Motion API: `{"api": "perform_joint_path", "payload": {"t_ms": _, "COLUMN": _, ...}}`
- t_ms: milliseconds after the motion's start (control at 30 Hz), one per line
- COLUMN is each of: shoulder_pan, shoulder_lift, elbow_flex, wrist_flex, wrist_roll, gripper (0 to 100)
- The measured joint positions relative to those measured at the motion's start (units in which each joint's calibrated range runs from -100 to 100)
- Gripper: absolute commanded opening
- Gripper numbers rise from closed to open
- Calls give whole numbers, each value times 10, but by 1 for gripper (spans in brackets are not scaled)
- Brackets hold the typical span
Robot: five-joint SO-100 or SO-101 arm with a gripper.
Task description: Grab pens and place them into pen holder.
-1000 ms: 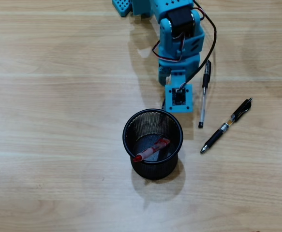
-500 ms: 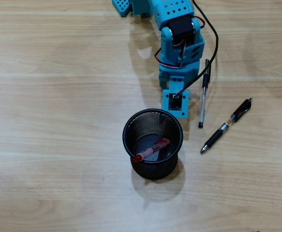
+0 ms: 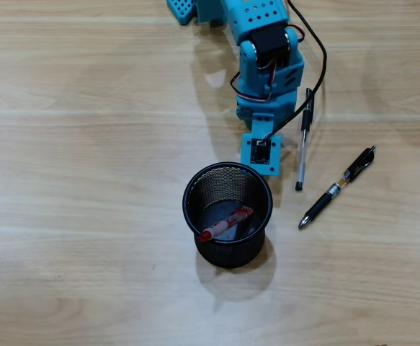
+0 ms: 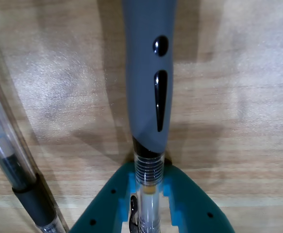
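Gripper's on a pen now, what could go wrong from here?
1. The gripper pinches the grey-grip pen near its middle; it may pivot or slip when lifted.
2. The clear pen lies right alongside and may get knocked.
3. The red pen slants across the mesh pen holder, possibly blocking entry.

1. Overhead view – looks straight down on the wooden table, far enough to take in the arm.
2. Wrist view – sits very close above the gripper, apparently facing down at the table; both views share that wood.
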Motion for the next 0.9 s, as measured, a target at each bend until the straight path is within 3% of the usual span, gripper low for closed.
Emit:
{"api": "perform_joint_path", "payload": {"t_ms": 367, "shoulder_pan": 0, "shoulder_lift": -93, "elbow_flex": 5, "wrist_flex": 6, "wrist_roll": 0, "gripper": 2}}
{"api": "perform_joint_path", "payload": {"t_ms": 900, "shoulder_pan": 67, "shoulder_lift": -395, "elbow_flex": 6, "wrist_flex": 229, "wrist_roll": 0, "gripper": 2}}
